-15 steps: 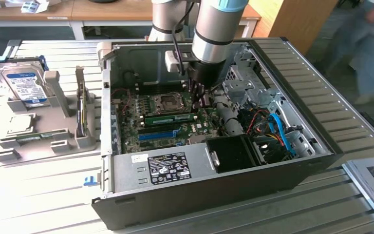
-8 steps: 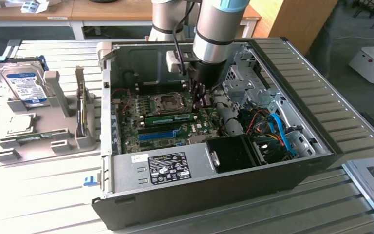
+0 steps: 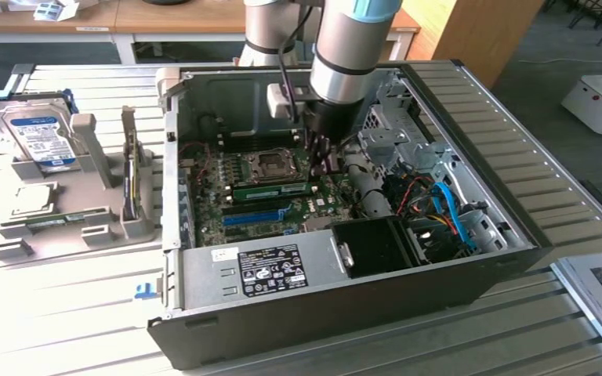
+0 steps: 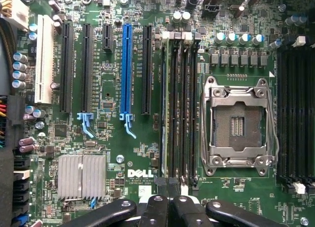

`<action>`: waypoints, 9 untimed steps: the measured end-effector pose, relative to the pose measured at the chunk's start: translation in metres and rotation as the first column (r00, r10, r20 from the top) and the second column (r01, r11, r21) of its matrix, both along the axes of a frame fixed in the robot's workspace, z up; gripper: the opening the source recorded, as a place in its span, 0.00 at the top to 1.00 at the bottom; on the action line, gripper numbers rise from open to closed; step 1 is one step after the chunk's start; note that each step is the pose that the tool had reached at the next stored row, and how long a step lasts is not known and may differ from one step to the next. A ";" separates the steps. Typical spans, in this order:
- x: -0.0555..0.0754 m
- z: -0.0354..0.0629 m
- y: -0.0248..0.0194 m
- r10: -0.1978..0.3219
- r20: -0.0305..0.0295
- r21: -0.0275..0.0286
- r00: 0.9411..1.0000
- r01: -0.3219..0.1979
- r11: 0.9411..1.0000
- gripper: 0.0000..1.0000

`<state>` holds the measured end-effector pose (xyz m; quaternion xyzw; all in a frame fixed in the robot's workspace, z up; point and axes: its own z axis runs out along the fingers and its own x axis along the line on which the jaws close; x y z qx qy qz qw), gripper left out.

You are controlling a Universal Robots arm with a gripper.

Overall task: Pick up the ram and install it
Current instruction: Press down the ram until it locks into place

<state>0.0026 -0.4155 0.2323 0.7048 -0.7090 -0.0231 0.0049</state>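
The tool [image 3: 320, 157] is hanging inside the open computer case [image 3: 510, 235], its fingers [image 4: 170, 212] pressed together and pinching nothing that can be made out. In the exterior view it is sitting directly above one end of the ram [image 3: 272, 189], the green stick lying on the motherboard [image 4: 108, 94] just in front of the CPU socket [image 4: 238, 123]; whether the fingertips are touching the stick's top edge is hard to tell.

The relation that matters is alignment. In the wrist view the closed fingers are lining up with the bank of memory slots [image 4: 179, 104] beside the socket, and the slots' long axis is running straight away from the fingertips. The ram is showing there edge-on as a thin strip in the outermost slot [image 4: 164, 143], so it appears to be standing in its slot already, its length stretching away from the tool towards the exterior view's left.

The long blue slot [image 4: 126, 64] is lying parallel, a little apart, on the side away from the socket.
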 end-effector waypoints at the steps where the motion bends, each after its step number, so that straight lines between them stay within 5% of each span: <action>1: 0.000 -0.0008 0.0000 0.000 0.000 0.000 1.000 0.000 1.000 0.90; 9: 0.000 -0.0036 0.0000 0.000 0.000 0.000 1.000 0.000 1.000 0.90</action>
